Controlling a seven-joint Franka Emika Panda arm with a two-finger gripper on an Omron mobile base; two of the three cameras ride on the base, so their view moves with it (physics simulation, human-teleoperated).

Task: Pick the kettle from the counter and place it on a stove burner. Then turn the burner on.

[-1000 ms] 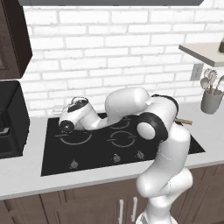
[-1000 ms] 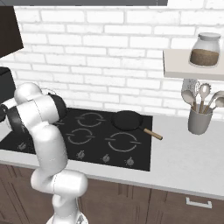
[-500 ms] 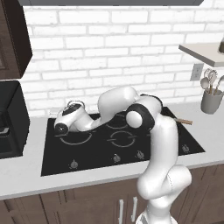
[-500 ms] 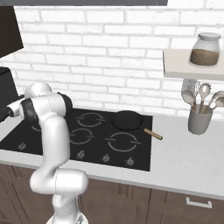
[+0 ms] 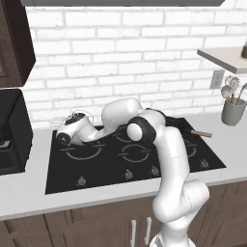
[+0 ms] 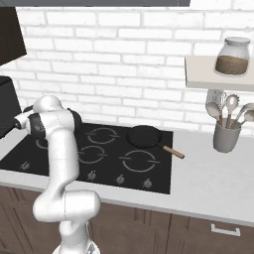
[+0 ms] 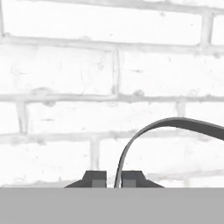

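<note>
Kettle (image 5: 76,118) is found at about ten o'clock of the stove (image 5: 144,166), by its back-left edge near the brick wall. Over the last second the arm has been swung leftward to it, and the end effector (image 7: 113,178) is now closed on the kettle's thin arched handle (image 7: 175,124). The grasp is therefore judged made; lifting and carrying to the stove burner (image 6: 140,161) remain undone.
</note>
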